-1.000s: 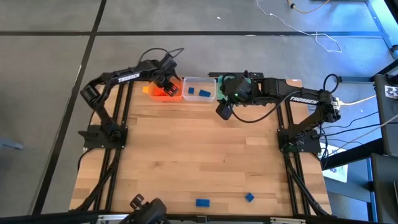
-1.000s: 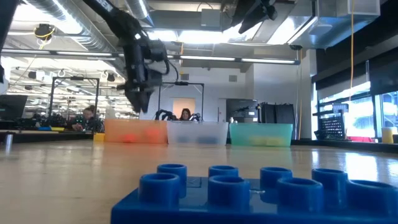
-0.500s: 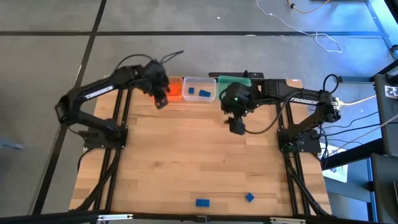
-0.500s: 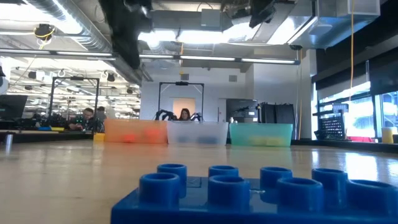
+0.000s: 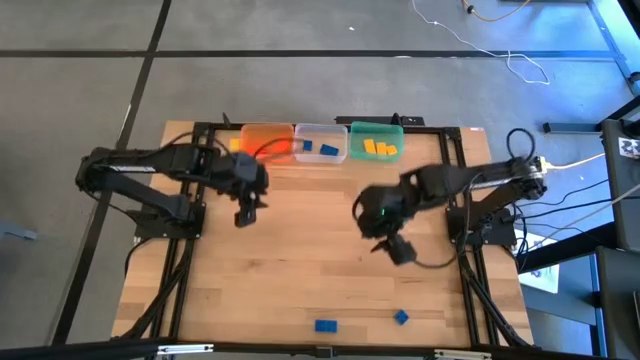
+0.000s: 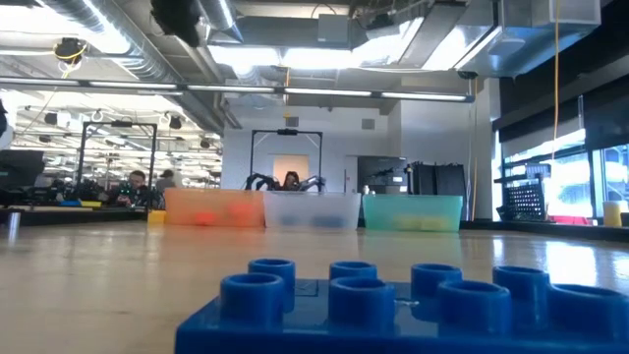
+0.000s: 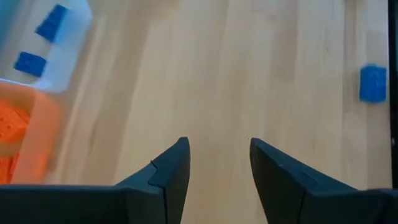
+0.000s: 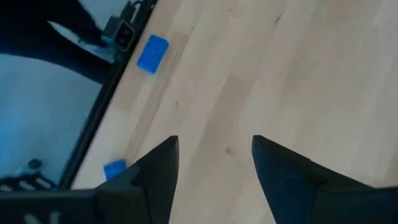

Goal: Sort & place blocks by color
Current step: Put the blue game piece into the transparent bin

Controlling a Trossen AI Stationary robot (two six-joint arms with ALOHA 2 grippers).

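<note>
No readable text, label, brand, number or sign being shown in any current view; arm lettering not being resolved; nothing legible being seen around wooden table [image 5: 300, 260].

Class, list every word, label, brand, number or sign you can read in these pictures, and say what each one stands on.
None can be read.
Right dark arm: pale lettering on its upper link, too small to read.
Small blue plastic bricks, orange tub, clear tub, green tub: no print shows.
</note>
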